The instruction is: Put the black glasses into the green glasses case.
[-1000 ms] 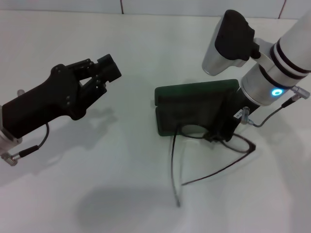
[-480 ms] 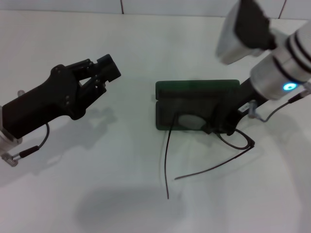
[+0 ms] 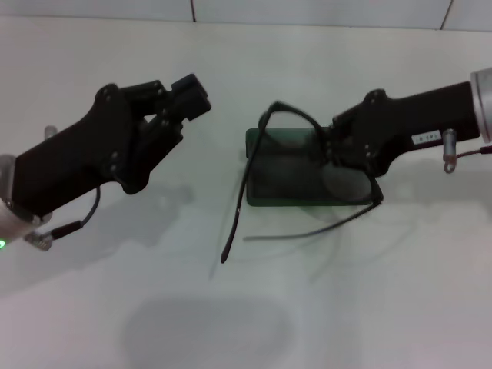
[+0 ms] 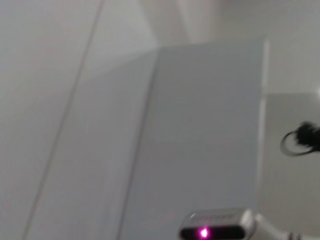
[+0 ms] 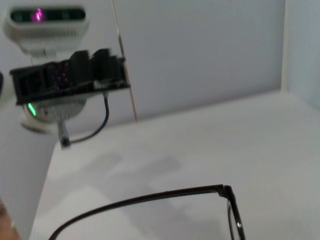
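The green glasses case (image 3: 280, 183) lies flat on the white table at centre. My right gripper (image 3: 332, 147) reaches in from the right and is shut on the black glasses (image 3: 347, 181), holding them just above the case. Their frame is tilted, and both temple arms are spread open, trailing out past the case's near edge. In the right wrist view one temple arm and a frame corner of the black glasses (image 5: 226, 192) show close up. My left gripper (image 3: 191, 92) hovers to the left of the case, apart from it, holding nothing.
The white table (image 3: 369, 307) extends all around the case. A pale wall seam runs along the far edge. The right wrist view shows my left gripper (image 5: 70, 77) farther off, across the table.
My right gripper has swung up and flattened out, lifting the glasses from the case's near side to above the case. My left gripper has shifted slightly up and to the right.
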Controlling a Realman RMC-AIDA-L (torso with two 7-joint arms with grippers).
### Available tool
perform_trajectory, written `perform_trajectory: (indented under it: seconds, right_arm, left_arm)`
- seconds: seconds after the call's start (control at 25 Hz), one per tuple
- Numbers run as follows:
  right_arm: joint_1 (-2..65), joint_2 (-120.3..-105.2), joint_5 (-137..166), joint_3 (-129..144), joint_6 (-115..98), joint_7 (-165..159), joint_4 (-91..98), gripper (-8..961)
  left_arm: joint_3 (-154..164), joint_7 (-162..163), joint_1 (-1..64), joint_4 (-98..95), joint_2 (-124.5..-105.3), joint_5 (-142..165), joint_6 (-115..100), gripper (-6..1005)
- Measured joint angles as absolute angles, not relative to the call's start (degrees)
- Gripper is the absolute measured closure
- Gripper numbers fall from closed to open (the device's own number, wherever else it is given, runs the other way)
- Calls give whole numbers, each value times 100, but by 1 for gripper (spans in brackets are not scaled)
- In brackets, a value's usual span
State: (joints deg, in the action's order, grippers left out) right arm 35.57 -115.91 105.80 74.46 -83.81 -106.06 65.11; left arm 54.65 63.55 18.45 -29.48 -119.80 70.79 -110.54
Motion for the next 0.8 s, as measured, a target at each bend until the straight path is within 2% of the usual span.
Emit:
perform_trajectory:
  seconds: [0.28, 0.56, 0.8]
  right_arm:
    - [3323, -11577, 9462, 7258, -8378, -9751, 6171, 860]
    - [3374, -11583, 9052, 7241, -8444, -9347, 5943, 860]
    - [3478, -11586, 8727, 7270, -8695, -9047, 5638, 860]
  left_arm:
    - [5760, 6245, 2527, -2538, -11979, 7051, -11446, 963]
    - [6288, 5956, 3099, -2063, -11979, 7078, -11278, 968]
    - [6302, 5944, 3216, -1898, -11996, 7086, -11029, 968]
